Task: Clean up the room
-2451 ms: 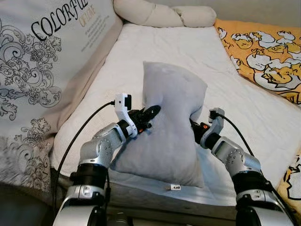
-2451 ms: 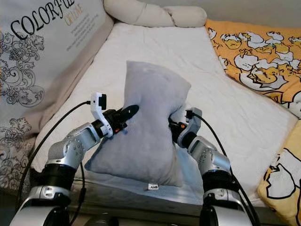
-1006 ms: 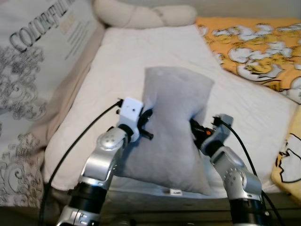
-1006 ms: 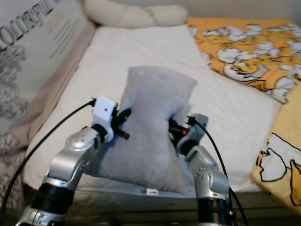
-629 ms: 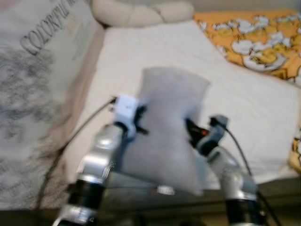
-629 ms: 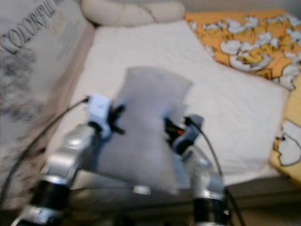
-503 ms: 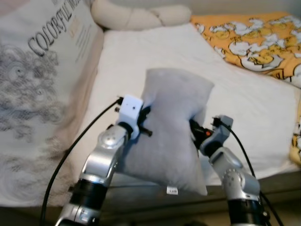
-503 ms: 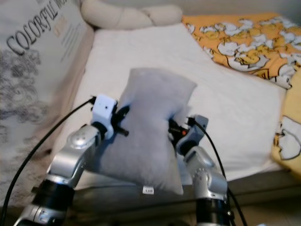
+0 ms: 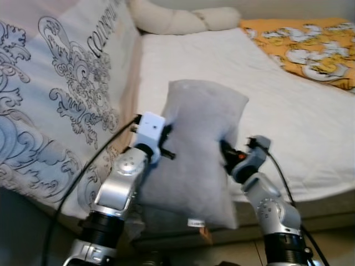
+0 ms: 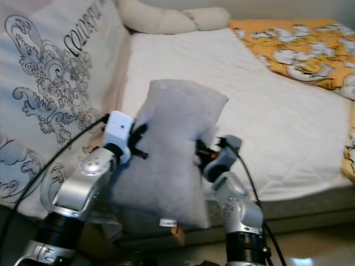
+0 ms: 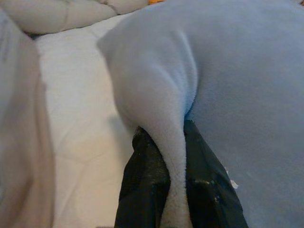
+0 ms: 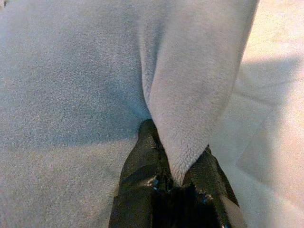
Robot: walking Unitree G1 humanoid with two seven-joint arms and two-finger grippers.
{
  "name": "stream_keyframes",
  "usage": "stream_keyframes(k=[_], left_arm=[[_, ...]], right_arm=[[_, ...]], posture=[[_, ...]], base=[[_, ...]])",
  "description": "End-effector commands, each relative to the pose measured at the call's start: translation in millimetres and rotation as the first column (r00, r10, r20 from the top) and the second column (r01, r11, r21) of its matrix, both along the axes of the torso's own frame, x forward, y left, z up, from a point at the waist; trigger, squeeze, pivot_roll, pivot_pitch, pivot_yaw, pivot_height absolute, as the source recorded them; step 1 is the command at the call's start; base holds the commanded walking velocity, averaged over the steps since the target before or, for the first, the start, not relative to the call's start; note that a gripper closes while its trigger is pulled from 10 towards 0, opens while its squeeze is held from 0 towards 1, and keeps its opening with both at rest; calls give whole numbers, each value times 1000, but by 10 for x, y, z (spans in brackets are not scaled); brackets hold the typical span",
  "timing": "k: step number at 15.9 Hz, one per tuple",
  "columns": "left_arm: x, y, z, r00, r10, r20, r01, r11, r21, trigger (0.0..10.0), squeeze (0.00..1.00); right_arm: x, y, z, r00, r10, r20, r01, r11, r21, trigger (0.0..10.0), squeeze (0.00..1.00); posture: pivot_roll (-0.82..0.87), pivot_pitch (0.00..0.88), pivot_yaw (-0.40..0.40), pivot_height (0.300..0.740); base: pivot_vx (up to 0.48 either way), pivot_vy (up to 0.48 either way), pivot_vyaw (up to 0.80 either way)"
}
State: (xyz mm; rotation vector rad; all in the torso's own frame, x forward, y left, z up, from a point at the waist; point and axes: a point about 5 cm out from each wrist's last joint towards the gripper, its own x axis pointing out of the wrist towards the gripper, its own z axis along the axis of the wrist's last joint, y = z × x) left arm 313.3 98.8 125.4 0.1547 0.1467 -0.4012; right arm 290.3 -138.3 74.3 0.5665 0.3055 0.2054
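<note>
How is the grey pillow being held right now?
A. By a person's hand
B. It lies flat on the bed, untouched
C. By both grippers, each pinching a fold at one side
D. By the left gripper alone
C: the left gripper and the right gripper each have their black fingers closed on a fold of the pillow, one at each side.

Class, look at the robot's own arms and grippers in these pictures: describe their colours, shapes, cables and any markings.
Both arms are silver metal with rounded, jointed segments and dark bands near the base. The left gripper and right gripper each have two long black fingers. A white boxy camera housing sits on the left wrist, a grey one on the right. A black cable loops from each wrist.
</note>
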Motion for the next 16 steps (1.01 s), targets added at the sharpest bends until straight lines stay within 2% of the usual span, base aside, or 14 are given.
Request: stream_keyframes(k=[1,10,14,16], left_arm=[[6,-11,50,999,9,32,-9,1000,0,10000,0],[42,-3,57,999,19,35,-19,1000,-10,10000,0],[40,5,26,999,33,26,-33,999,-17,10000,0],[66,76,31,997,79,20,-78,997,-28,10000,0]], right_arm=[[11,-58,37,1000,-18,13,19,1000,-15,10000,0],[8,-163,54,999,-42,21,43,998,-49,10000,0],[61,-143,24,1000,-23,9,24,998,-65,10000,0],[134,-106,60,1000,-10,15,11,997,-75,10000,0]], posture=[[-11,0,38,740],[-13,0,49,740],[19,0,20,740],[33,0,-5,740]], base=[[0,0,0],[0,0,0],[269,0,0],[307,0,0]])
